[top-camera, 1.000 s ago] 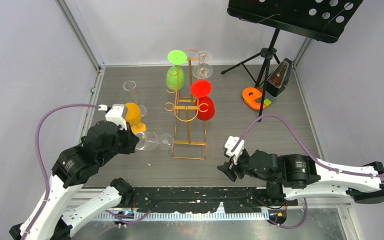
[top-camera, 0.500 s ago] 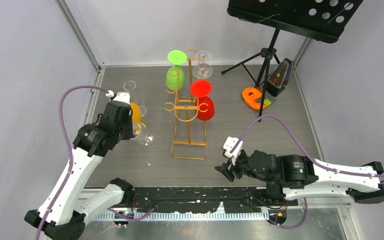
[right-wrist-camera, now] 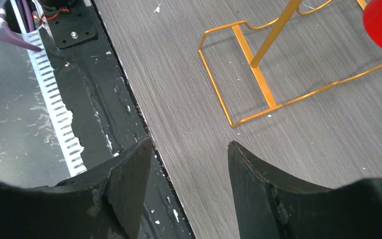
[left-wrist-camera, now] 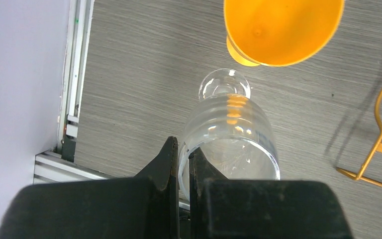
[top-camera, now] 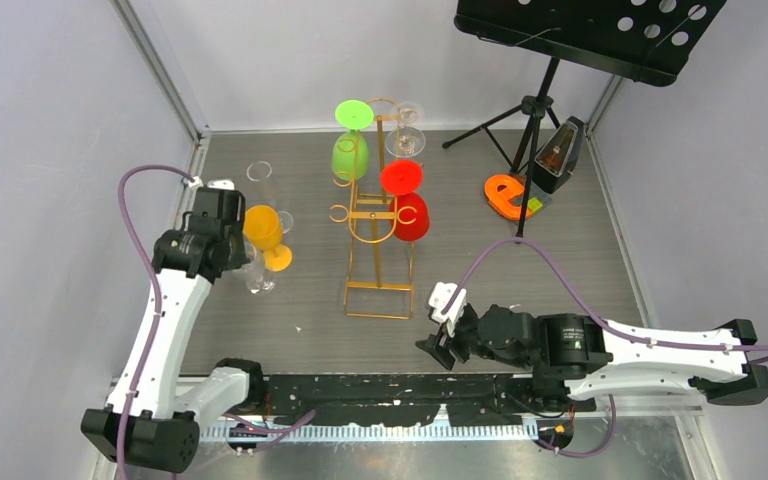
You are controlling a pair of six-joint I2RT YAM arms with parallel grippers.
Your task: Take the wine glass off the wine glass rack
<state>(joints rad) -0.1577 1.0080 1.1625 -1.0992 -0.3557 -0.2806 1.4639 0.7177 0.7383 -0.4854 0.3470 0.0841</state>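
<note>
The gold wire wine glass rack [top-camera: 378,225] stands mid-table; a green glass [top-camera: 350,152], a red glass [top-camera: 410,212] and a clear glass [top-camera: 405,135] hang on it. My left gripper [top-camera: 236,258] is shut on the rim of a clear wine glass [top-camera: 256,274], held roughly upright, left of the rack. In the left wrist view the fingers [left-wrist-camera: 171,159] pinch the glass wall [left-wrist-camera: 231,132], its foot close over the table. An orange glass [top-camera: 263,228] stands beside it. My right gripper [top-camera: 438,345] is open and empty near the rack base [right-wrist-camera: 238,74].
Another clear glass [top-camera: 258,172] stands at the back left. A black music stand [top-camera: 535,110], a metronome [top-camera: 560,155] and an orange object [top-camera: 505,195] are at the back right. Walls close both sides. A black rail [right-wrist-camera: 104,99] runs along the near edge.
My left arm has swung back and left, turning the clear glass from lying sideways to upright beside the orange glass. My right gripper has moved slightly left and nearer.
</note>
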